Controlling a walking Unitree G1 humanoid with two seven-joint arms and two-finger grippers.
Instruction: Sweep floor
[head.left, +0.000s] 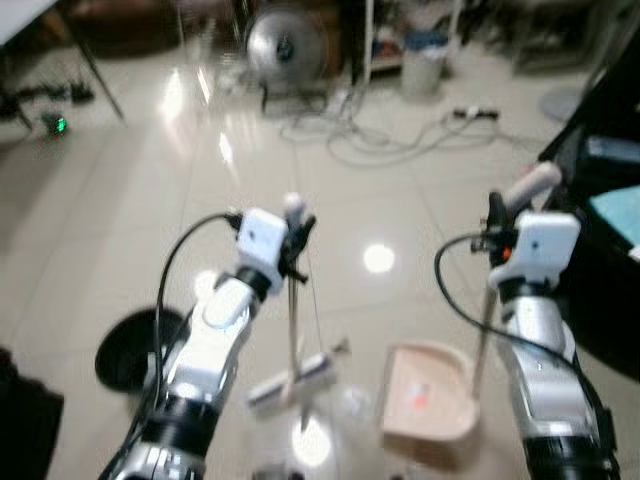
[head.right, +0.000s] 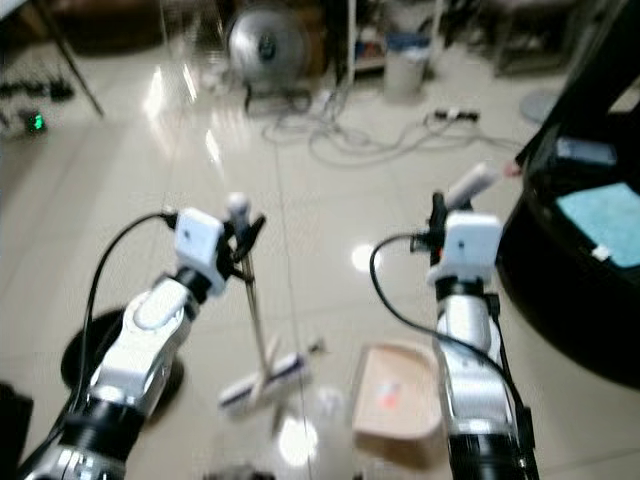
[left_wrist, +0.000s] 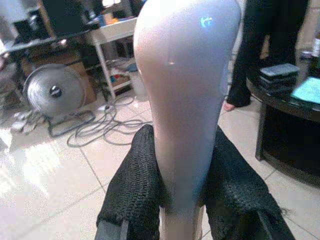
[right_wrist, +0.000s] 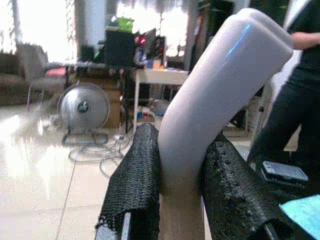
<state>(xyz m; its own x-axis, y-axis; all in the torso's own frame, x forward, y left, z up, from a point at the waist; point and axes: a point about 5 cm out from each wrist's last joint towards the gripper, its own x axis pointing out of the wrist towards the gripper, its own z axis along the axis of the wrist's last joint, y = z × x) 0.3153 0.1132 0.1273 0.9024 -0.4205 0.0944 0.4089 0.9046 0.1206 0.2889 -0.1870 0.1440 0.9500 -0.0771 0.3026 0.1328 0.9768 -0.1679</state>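
My left gripper (head.left: 296, 232) is shut on the pale top of a broom handle (left_wrist: 185, 100); its thin stick runs down to a white broom head (head.left: 295, 378) resting on the glossy tiled floor (head.left: 120, 200). My right gripper (head.left: 497, 222) is shut on the pale handle (right_wrist: 215, 110) of a long-handled dustpan. The beige dustpan (head.left: 428, 392) sits on the floor just right of the broom head, with a small reddish bit inside. In both wrist views the black fingers (left_wrist: 135, 190) press against each handle's sides.
A round black object (head.left: 130, 350) lies on the floor at my left. A black low table (head.left: 600, 260) stands close on my right. Farther ahead are a silver floor fan (head.left: 285, 45), loose cables (head.left: 380, 135), a white bin (head.left: 422, 62) and a person's dark legs (left_wrist: 260, 45).
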